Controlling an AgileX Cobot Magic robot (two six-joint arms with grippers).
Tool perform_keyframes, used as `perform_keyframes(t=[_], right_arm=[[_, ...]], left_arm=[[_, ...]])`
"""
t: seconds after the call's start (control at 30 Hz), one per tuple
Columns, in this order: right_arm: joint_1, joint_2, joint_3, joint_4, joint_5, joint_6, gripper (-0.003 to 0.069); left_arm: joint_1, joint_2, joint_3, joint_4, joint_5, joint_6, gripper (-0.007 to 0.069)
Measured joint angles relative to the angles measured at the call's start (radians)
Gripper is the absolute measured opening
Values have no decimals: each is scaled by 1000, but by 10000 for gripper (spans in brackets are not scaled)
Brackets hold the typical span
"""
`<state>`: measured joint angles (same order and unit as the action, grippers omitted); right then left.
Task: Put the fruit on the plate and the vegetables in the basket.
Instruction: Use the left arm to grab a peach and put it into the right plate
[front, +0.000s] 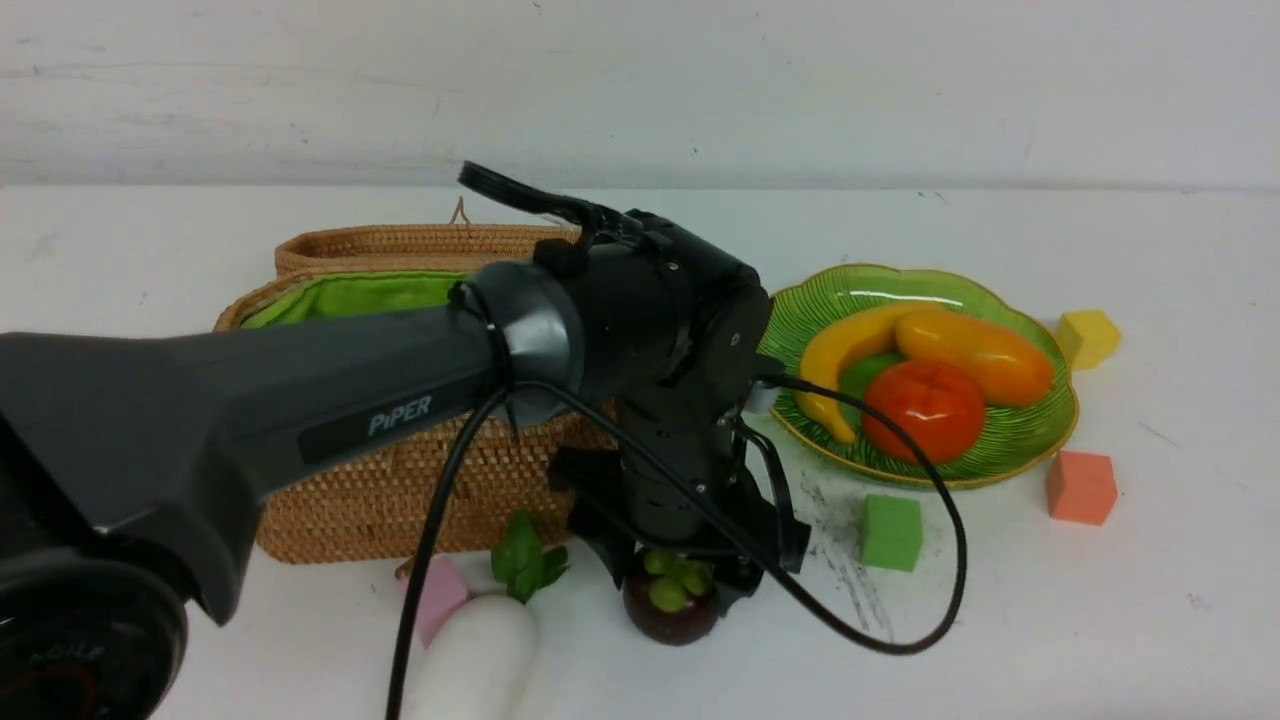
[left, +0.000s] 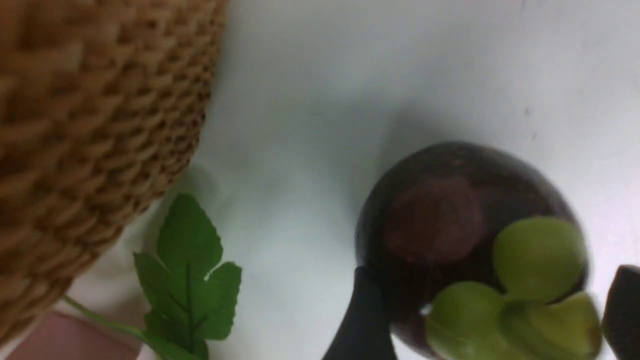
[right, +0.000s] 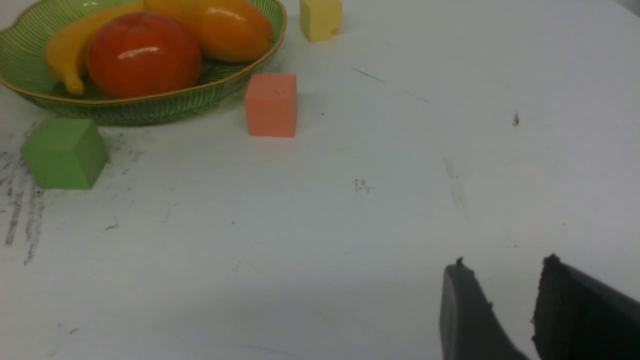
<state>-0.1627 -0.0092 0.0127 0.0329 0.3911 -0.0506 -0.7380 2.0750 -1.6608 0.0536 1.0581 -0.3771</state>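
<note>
- The mangosteen, dark purple with green knobs up, sat on the tabletop directly under the left hand.
- That hand pointed down with its fingers apart, one on each side of the mangosteen. One finger lay against the skin, and a thin sliver of light showed at the other.
- The mangosteen lay just in front of the basket and near the leaves of the radish.
- There were four fruits. The banana, the mango and the persimmon lay together on the plate, and the mangosteen was off it.
- One vegetable showed: the white radish, lying at the near edge of the front view.
- There was one basket, its lid open and its green lining showing, and one plate.
- There were four cubes. The pink cube was beside the radish and the green cube just before the plate's near rim. The orange cube and the yellow cube were at the plate's right side.
- Scuffed bare tabletop lay between the mangosteen and the green cube. A black cable looped over it.
- The right hand hung over bare tabletop, well apart from the orange cube. Its fingers were parted with nothing between them.
</note>
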Motion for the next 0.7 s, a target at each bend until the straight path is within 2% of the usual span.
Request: perform_keyframes(t=[0.23, 0.4, 0.63, 0.7], right_arm=[[0, 0, 0, 0, 0, 0, 238], [0, 0, 0, 0, 0, 0, 238], [0, 0, 0, 0, 0, 0, 238], [0, 0, 0, 0, 0, 0, 238]], left_arm=[[0, 12, -3, -9, 1, 24, 542], [0, 13, -20, -82, 3, 115, 519], [0, 17, -197, -127, -28, 160, 519], [0, 17, -282, -114, -98, 161, 519]])
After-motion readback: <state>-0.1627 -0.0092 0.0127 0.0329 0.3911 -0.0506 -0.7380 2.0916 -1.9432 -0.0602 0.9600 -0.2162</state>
